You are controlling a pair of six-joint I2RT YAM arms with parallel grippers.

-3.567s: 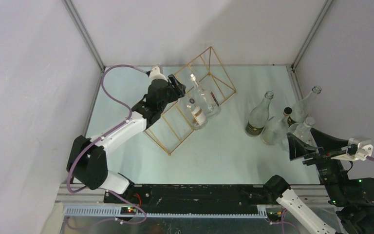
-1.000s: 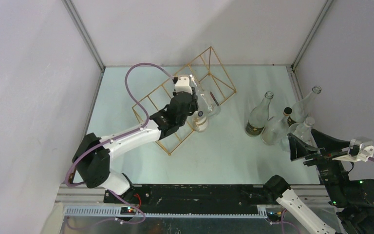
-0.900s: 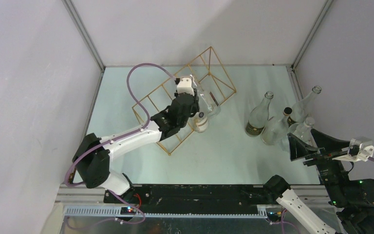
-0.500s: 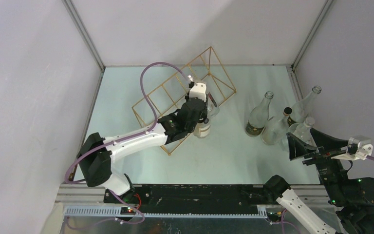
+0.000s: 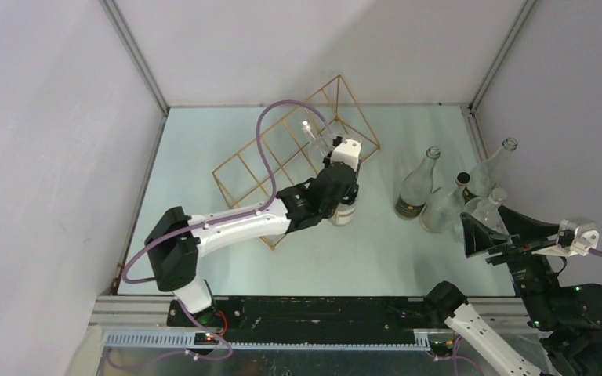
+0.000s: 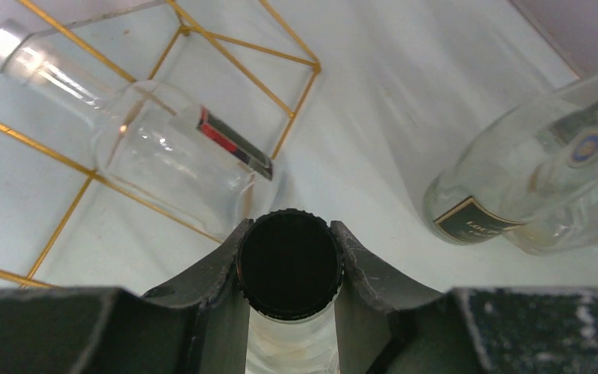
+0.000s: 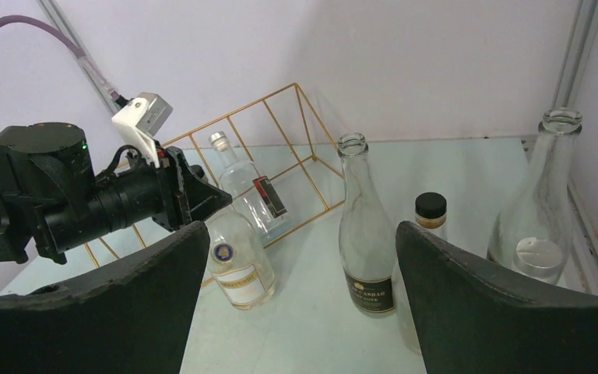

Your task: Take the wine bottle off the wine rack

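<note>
The wine bottle (image 5: 343, 211) is clear glass with a white label and a black cap (image 6: 289, 263). It is out of the gold wire wine rack (image 5: 215, 174), just in front of the middle of the rack's long near side. It leans slightly, its base at or just above the table. My left gripper (image 5: 342, 194) is shut on the bottle's neck, its fingers (image 6: 230, 261) hugging the cap. In the right wrist view the bottle (image 7: 237, 261) hangs from the left gripper (image 7: 179, 195). My right gripper (image 7: 302, 234) is open and holds nothing, at the near right (image 5: 502, 227).
A second clear bottle (image 5: 316, 135) still lies in the rack (image 6: 237, 43), close behind the held one. Several empty bottles stand at the right: one with a dark label (image 5: 417, 184), one black-capped (image 5: 447, 204) and a tall one (image 5: 494, 168) by the wall.
My left arm has drawn the wine bottle out of the rack, to the right and toward the near side, and swung it upright. The right arm has not moved.
</note>
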